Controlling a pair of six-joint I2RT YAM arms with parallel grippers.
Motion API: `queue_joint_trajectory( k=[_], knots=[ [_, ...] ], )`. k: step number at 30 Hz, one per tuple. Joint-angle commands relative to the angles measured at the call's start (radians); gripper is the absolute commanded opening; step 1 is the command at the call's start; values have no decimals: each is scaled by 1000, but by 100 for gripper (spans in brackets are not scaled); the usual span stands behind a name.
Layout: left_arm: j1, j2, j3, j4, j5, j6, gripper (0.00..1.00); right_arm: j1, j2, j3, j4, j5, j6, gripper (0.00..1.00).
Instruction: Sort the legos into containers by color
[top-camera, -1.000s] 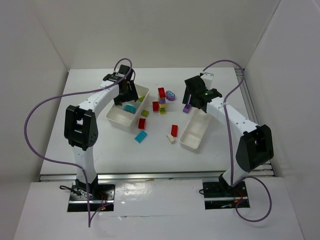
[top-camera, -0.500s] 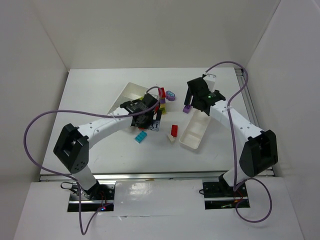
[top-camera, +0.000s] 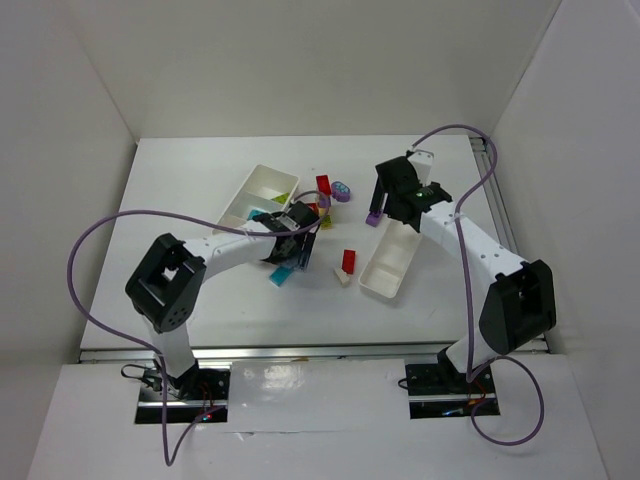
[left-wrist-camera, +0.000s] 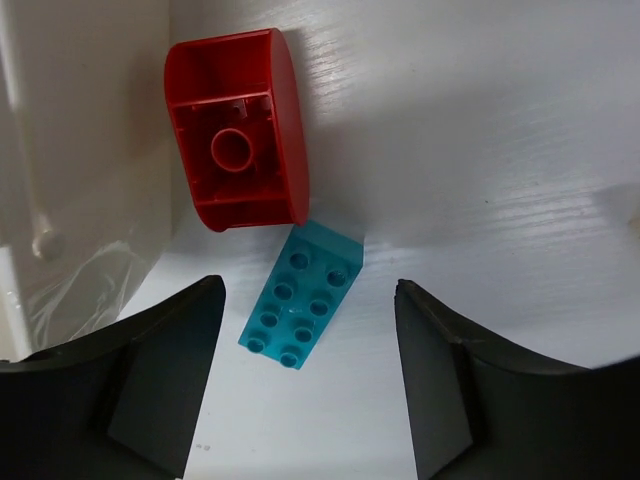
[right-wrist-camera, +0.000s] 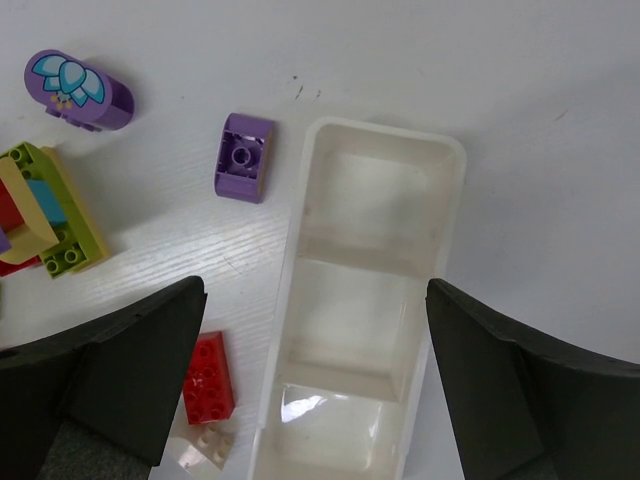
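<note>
Now, under your left wrist you see two glossy plastic bricks on the white, faintly grained surface (left-wrist-camera: 480, 120). The cyan brick (left-wrist-camera: 302, 295) is a flat oblong with two rows of four studs, lying at a slant. The upturned red brick (left-wrist-camera: 235, 130) shows its hollow underside with one round tube, and one end is curved. Its lower corner meets the cyan brick's upper end. The thin, shiny wall of the short tray (left-wrist-camera: 80, 150) fills the left of that frame. Your left fingers (left-wrist-camera: 160, 380), dark and matte, stand well apart on either side of the cyan brick. Bare surface shows between each finger and the brick, so they hold nothing.

Under your right wrist lies the long tray (right-wrist-camera: 385, 135), white plastic with rounded corners and two dividers making three compartments. Just left of its upper corner sits a purple brick (right-wrist-camera: 244, 157), underside up. At the upper left is a rounded purple piece (right-wrist-camera: 78, 90) with a printed flower. At the left edge is a cluster (right-wrist-camera: 45, 215) of lime, yellow, cyan and red bricks. Lower left, a small red brick (right-wrist-camera: 210, 375), studs up, touches a cream brick (right-wrist-camera: 200, 445). Your right fingers (right-wrist-camera: 120, 370) are spread wide at the bottom corners of the frame, touching nothing.

From above, a lime brick (top-camera: 283, 197) lies in the short tray, left of centre.
</note>
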Motion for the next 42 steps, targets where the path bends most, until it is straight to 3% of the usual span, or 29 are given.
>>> queue_joint_trajectory(
  k=[1,13,14,15,19,23,32,42],
  knots=[
    [0,31,-4,33,11,24,79,-9,-36,4,8,17,8,98],
    [-9,62,-44,43,68,15,63,-9,-27,23,8,17,8,98],
    [-9,62,-35,33,68,15,58,-9,-27,23,8,17,8,98],
    [-9,53,-26,20,68,15,44,-9,-27,23,8,17,8,98],
    [-18,2,76,-86,89,15,13,-9,-27,32,8,26,8,98],
    [6,-55,201,-177,172,15,0,-18,-18,50,8,35,-2,98],
    [158,-24,485,-333,34,-57,0,-60,-28,46,37,143,19,98],
    [351,121,540,-333,17,-76,0,-112,32,86,31,229,55,98]
  ],
)
